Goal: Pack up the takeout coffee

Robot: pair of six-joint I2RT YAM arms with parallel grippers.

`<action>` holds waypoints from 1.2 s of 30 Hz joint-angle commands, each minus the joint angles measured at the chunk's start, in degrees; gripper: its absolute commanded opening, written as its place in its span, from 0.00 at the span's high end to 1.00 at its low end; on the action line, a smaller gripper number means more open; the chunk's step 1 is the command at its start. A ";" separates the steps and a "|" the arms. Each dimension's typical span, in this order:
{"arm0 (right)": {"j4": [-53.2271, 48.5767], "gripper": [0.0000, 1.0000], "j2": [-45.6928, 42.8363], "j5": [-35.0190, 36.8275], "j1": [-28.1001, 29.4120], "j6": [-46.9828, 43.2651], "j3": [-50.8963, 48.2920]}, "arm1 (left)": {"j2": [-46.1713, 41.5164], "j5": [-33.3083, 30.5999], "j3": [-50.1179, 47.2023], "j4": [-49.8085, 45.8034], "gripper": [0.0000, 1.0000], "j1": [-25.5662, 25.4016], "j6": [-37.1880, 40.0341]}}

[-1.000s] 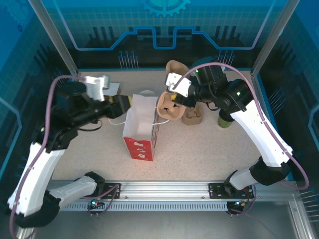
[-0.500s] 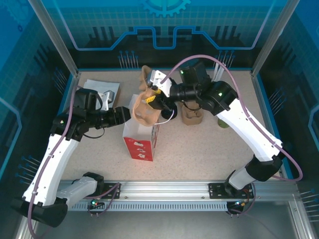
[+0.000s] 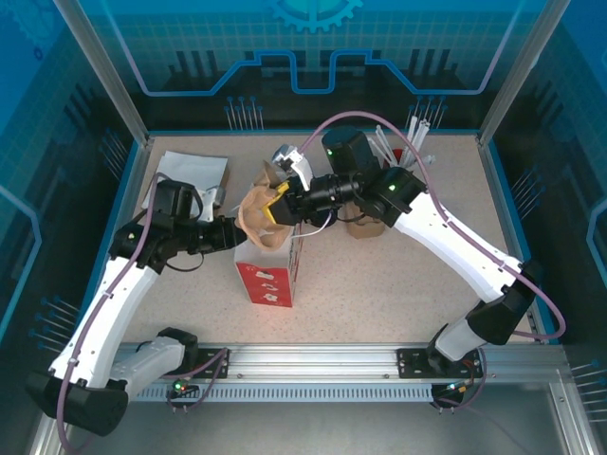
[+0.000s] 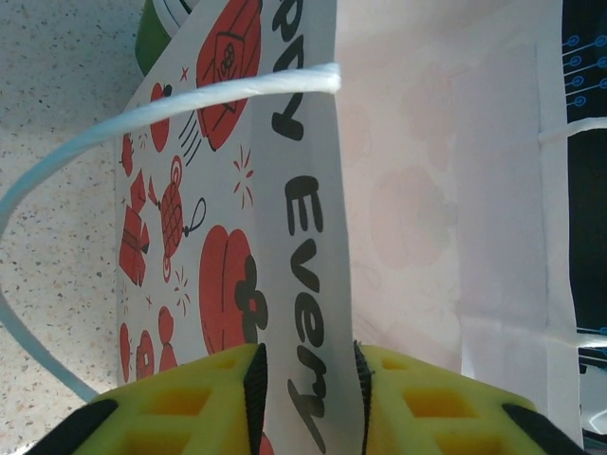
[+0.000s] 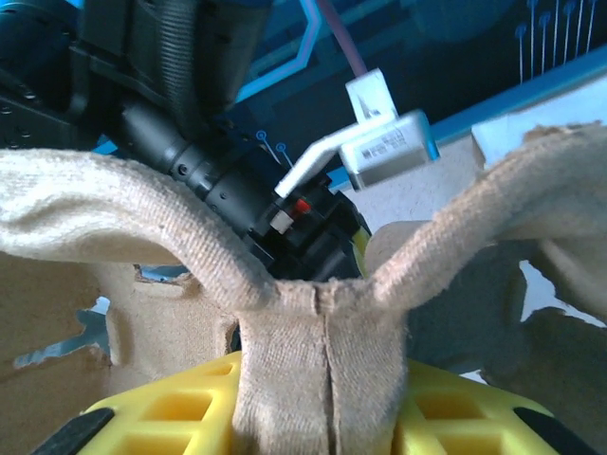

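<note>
Speckled beige table [image 3: 398, 284], bordered by a blue rim on its left, far and right sides. Left of centre a red-and-white printed paper bag [image 3: 267, 280] stands upright, mouth open. White sheets [image 3: 194, 171] lie flat in the far-left corner. Just right of the bag sits a brown pulp cup carrier [image 3: 365, 228], partly covered from above. A bundle of white straws [image 3: 414, 133] stands at the far right edge. The left wrist view shows a green, white-rimmed cup [image 4: 156, 24] standing beside the bag.
</note>
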 commanded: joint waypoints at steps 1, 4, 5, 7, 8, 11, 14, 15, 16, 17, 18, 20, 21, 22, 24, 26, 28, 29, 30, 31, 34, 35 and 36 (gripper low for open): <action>1.64 0.67 1.28 -3.75 -0.91 6.04 -0.35 | -1.88 1.76 -0.65 2.42 0.71 0.47 -0.34; 0.60 0.68 2.47 -4.63 -1.03 6.58 -0.43 | -2.11 2.62 -0.61 2.80 0.73 0.42 -0.44; 0.30 0.68 2.87 -4.71 -1.00 6.53 -0.36 | -2.06 2.73 -0.61 2.86 0.73 0.41 -0.53; -0.41 0.68 3.85 -4.92 -1.17 6.07 -0.23 | -2.11 2.82 -0.61 2.98 0.73 0.38 -0.61; -0.46 0.68 4.24 -4.87 -1.32 5.91 -0.13 | -2.18 2.99 -0.67 3.13 0.73 0.43 -0.61; 0.38 0.68 5.81 -5.90 -1.59 5.90 0.39 | -2.23 3.36 -0.88 3.55 0.74 0.38 -0.75; -2.65 0.68 8.21 -5.85 -1.62 3.61 2.84 | -2.28 3.19 -1.12 3.46 0.75 0.38 -0.70; -4.75 0.69 8.94 -5.23 -1.82 2.18 3.94 | -2.28 2.86 -1.22 3.25 0.75 0.38 -0.64; -6.43 0.69 9.40 -4.47 -2.21 0.88 4.59 | -2.37 2.44 -1.22 2.87 0.74 0.38 -0.46; -7.56 0.69 9.56 -3.88 -2.61 -0.17 4.93 | -2.31 2.14 -1.22 2.60 0.72 0.38 -0.23; -8.74 0.69 9.72 -3.17 -3.04 -1.40 5.19 | -2.40 1.58 -1.29 2.29 0.69 0.38 0.03; -11.63 0.69 10.27 -2.02 -3.63 -4.02 6.30 | -2.55 0.68 -1.39 1.52 0.67 0.43 0.74; -14.06 0.69 10.74 -1.15 -3.84 -5.84 7.53 | -2.52 0.02 -1.31 0.95 0.67 0.38 1.11; -16.04 0.69 11.30 -0.43 -3.83 -7.72 8.62 | -2.61 -0.54 -1.31 0.57 0.67 0.38 1.43; -20.02 0.69 12.24 1.35 -3.84 -10.97 10.82 | -2.64 -1.03 -1.35 0.17 0.66 0.38 1.67; -22.50 0.69 13.00 2.72 -3.83 -13.26 12.11 | -2.89 -1.04 -1.37 0.18 0.66 0.38 1.76; -24.42 0.69 13.59 4.58 -3.83 -14.77 13.24 | -3.05 -1.06 -1.41 0.25 0.66 0.38 1.68; -25.15 0.69 13.89 5.53 -3.77 -15.30 13.74 | -3.05 -0.95 -1.57 0.25 0.66 0.38 1.71; -26.21 0.69 14.28 6.99 -3.66 -16.08 14.43 | -3.05 -0.94 -1.61 0.25 0.67 0.38 1.66; -26.74 0.69 14.57 7.82 -3.47 -16.52 14.83 | -3.07 -0.86 -1.66 0.25 0.67 0.32 1.67; -28.38 0.69 15.56 10.89 -2.65 -17.87 15.81 | -3.07 -0.77 -1.75 0.12 0.68 0.38 1.67; -28.86 0.69 15.93 12.12 -2.22 -18.33 16.21 | -3.15 -0.86 -1.74 0.08 0.68 0.38 1.65; -29.27 0.69 16.29 13.11 -1.92 -18.58 16.41 | -3.15 -0.86 -1.75 0.07 0.68 0.38 1.64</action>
